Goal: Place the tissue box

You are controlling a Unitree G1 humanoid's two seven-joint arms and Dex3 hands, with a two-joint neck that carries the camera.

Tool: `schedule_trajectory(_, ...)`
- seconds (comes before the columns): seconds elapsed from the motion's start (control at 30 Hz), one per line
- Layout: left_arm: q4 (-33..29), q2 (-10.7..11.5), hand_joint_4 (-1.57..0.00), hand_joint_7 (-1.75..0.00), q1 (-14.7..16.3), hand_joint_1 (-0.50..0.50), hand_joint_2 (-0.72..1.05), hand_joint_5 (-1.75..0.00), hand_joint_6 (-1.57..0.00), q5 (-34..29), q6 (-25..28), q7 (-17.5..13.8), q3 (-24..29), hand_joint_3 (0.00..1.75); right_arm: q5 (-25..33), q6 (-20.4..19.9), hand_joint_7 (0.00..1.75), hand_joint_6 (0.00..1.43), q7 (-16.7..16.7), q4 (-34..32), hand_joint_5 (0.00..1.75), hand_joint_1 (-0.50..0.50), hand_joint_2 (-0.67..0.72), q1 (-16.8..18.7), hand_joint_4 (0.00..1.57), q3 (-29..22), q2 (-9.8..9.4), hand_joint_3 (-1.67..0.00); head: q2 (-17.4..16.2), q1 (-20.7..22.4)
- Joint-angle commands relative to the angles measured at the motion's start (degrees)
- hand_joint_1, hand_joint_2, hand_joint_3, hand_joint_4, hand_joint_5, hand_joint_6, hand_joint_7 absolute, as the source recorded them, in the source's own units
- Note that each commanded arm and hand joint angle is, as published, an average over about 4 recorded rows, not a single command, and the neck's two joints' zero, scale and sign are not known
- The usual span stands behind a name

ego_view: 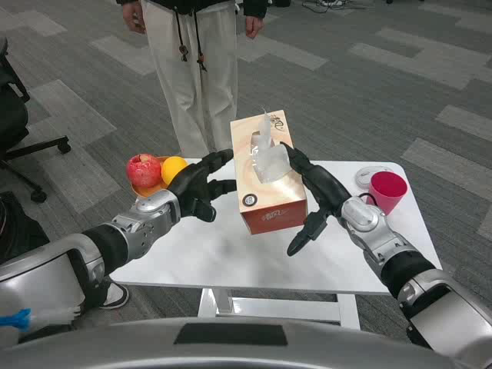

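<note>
Right hand (315, 201) and left hand (198, 187) flank the tissue box (267, 175), fingers spread; contact looks light, hard to confirm. Box is held above the desk (231, 254). Uneven squeeze could tip it toward the fruit (156, 170).

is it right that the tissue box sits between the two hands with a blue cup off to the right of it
Not quite: the cup is pink, not blue. The head view shows it on the table's right side, next to a small white round thing. The rest stands: the tissue box is between the left hand and the right hand.
</note>
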Motion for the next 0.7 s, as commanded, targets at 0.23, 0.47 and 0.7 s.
schedule_trajectory(0.23, -3.61, -1.96, 0.0, -0.21, -1.1, 0.5, -0.64, -1.03, 0.0, 0.38, -2.01, -2.86, 0.72, 0.09, -0.44, -1.24, 0.0, 0.0, 2.2, -2.69, 0.1, -0.08, 0.15, 0.25, 0.0, 1.6, 2.57, -0.16, 0.09, -0.01)
schedule_trajectory(0.47, -3.61, -1.96, 0.0, -0.21, -1.1, 0.5, -0.64, -1.03, 0.0, 0.38, -2.01, -2.86, 0.72, 0.09, -0.44, -1.28, 0.0, 0.0, 2.2, -2.69, 0.1, -0.08, 0.15, 0.25, 0.0, 1.64, 2.49, -0.16, 0.07, 0.02)
schedule_trajectory(0.7, -3.61, -1.96, 0.0, -0.21, -1.1, 0.5, -0.64, -1.03, 0.0, 0.38, -2.01, -2.86, 0.72, 0.09, -0.44, -1.26, 0.0, 0.0, 2.2, -2.54, 0.1, -0.08, 0.15, 0.25, 0.0, 1.64, 2.49, -0.16, 0.07, 0.0)
